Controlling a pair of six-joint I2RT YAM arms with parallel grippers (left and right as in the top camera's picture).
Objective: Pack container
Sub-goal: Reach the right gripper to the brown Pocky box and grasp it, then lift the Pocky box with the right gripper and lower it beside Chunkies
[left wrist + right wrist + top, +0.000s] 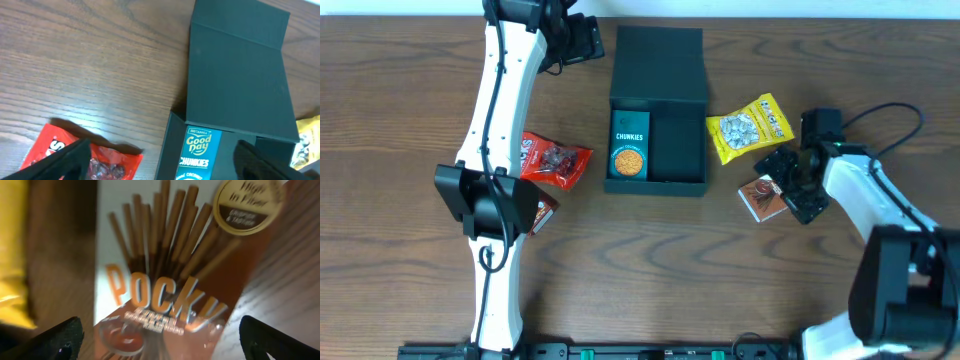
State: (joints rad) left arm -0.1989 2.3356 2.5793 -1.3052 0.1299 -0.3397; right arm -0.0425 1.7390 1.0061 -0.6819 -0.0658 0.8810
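Visibly left end effector (162,145) spread, empty; right end effector (160,321) spread over Pocky box (175,275).

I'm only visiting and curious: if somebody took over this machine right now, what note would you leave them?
Left hand: open, empty, near the open lid.
Right hand: open over the Pocky box, not gripping it.
Container: mid-table, lid flipped back.
Done: teal cookie packet lies in the left compartment.
Left: yellow packet at the container's right side, Pocky box, red packet and a small packet partly under the left arm, all on the table.
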